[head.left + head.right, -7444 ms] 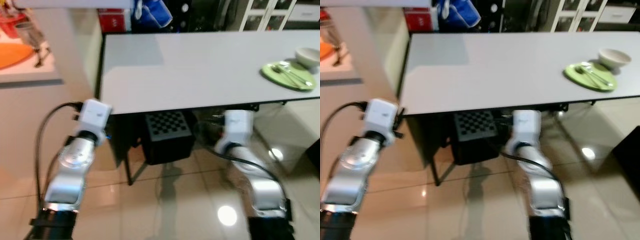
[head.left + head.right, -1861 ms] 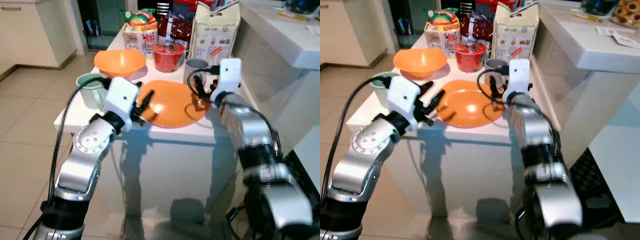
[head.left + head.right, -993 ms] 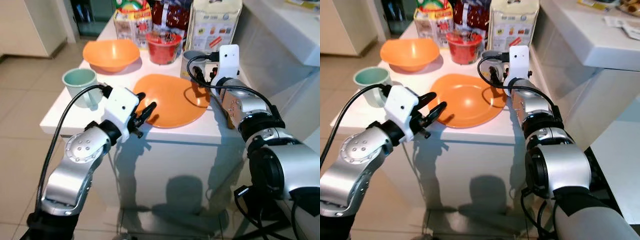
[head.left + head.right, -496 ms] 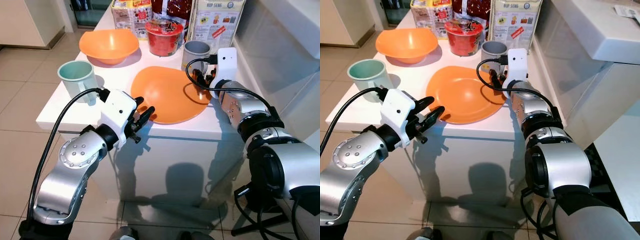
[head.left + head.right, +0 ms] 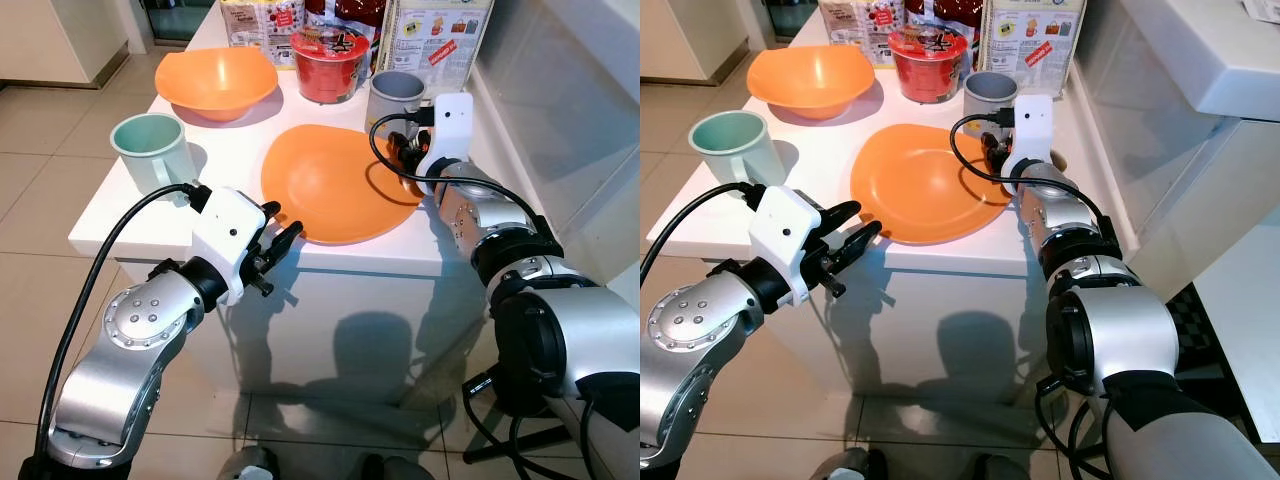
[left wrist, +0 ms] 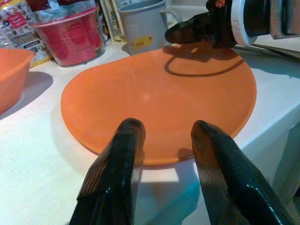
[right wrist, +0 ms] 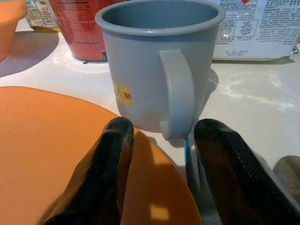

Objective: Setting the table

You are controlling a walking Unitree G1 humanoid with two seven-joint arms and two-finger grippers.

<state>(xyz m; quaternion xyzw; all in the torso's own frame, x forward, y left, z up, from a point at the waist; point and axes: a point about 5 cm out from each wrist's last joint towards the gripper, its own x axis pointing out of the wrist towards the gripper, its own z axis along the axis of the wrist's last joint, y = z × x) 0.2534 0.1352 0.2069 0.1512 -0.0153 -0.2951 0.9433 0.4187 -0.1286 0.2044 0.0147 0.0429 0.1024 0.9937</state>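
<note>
Orange and round, the plate (image 5: pixel 335 185) lies flat on the white tabletop (image 5: pixel 150 200), near its front edge, and I take it as the landmark. Behind the plate stand a grey mug (image 7: pixel 157 61), a red noodle cup (image 5: pixel 328 65) and an orange bowl (image 5: pixel 213 82); a mint-green mug (image 5: pixel 148 152) stands well to the plate's left.

The left pincer (image 6: pixel 164 140) is just before the plate's near rim, its 2 fingers parted but holding nothing. The right pincer (image 7: pixel 159 136) is over the plate's far right rim, its fingers also apart, with the handle of the grey mug straight ahead between them, not yet gripped.

I judge the step to be the reach for a further item. The next move probably calls for the right pincer to advance and close on the handle.

Packages (image 5: pixel 1025 35) behind the grey mug are cut off by the frame. A small brown thing (image 7: pixel 286 176) beside the right pincer is too unclear to name.
</note>
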